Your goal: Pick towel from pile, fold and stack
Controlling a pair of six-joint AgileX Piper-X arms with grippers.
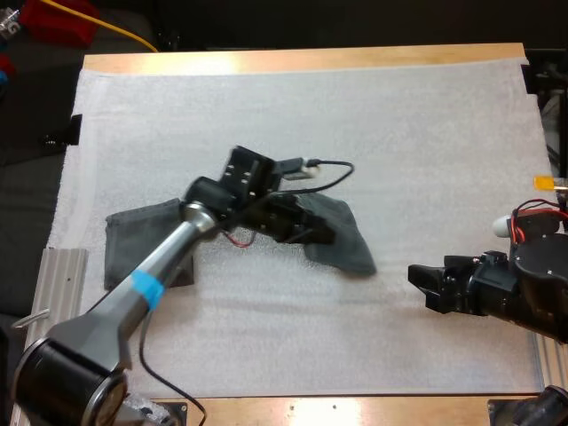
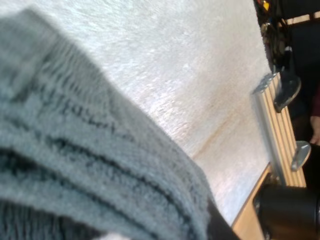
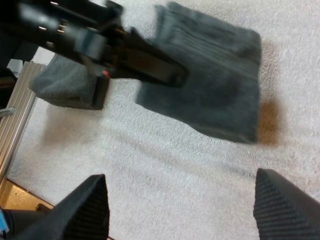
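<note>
Evidently the stacking step is in hand: my left gripper [image 1: 306, 229], black and two-fingered, is clamping one edge of a dark grey-green terry towel [image 1: 346, 240] near the middle of the white foam mat [image 1: 266, 106]. In the left wrist view that cloth [image 2: 90, 150] is crowding right up against the camera. In the right wrist view the left gripper [image 3: 165, 72] is biting the towel's [image 3: 215, 90] near edge, and the rest is spreading out beyond it, seemingly lifted a little off the mat.

A second dark grey-green cloth bundle [image 1: 129, 253] is lying towards the mat's left side, beneath the left arm. Whether it is the pile or a folded stack, I cannot tell; from the right wrist it is looking thick and blocky [image 3: 65, 87].

My right gripper [image 1: 424, 288] is waiting well apart from the towel, high over bare mat. Its ribbed fingers are standing wide apart with nothing between them [image 3: 181, 179].

By my judgement, the fold is already done. The next move is calling for the towel to be carried left onto the other cloth, and for the right gripper to be staying where it is, so the left arm is working alone.
</note>
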